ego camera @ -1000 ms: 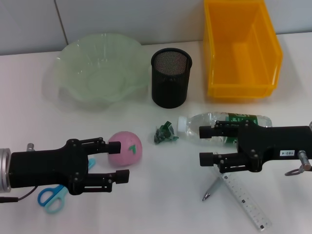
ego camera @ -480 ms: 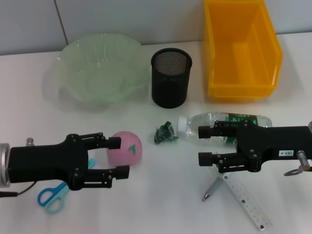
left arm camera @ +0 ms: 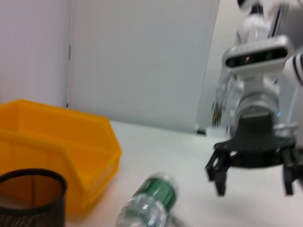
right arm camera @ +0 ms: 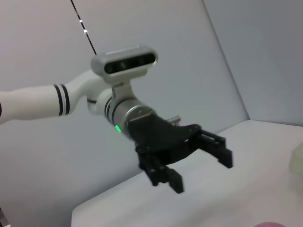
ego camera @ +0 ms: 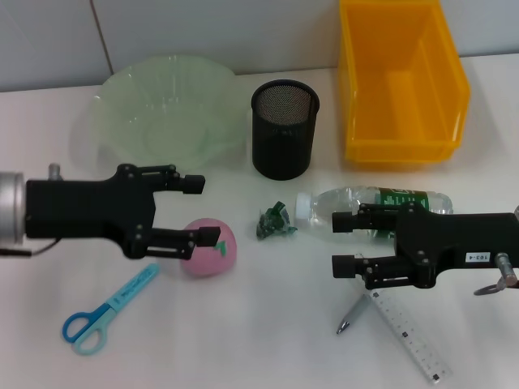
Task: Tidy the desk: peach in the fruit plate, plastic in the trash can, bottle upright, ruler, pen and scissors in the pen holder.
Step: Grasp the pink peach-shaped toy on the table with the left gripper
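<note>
Pink peach [ego camera: 208, 247] under left gripper [ego camera: 202, 211]

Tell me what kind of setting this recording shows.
Probably a lab mock-up of an office desk: a plain white table against bare wall panels, set with a black mesh pen holder, blue-handled scissors and a yellow plastic bin.

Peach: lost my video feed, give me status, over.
Left gripper open, above peach, not gripping. Right gripper open, over lying bottle. Plate beyond, path open.
</note>
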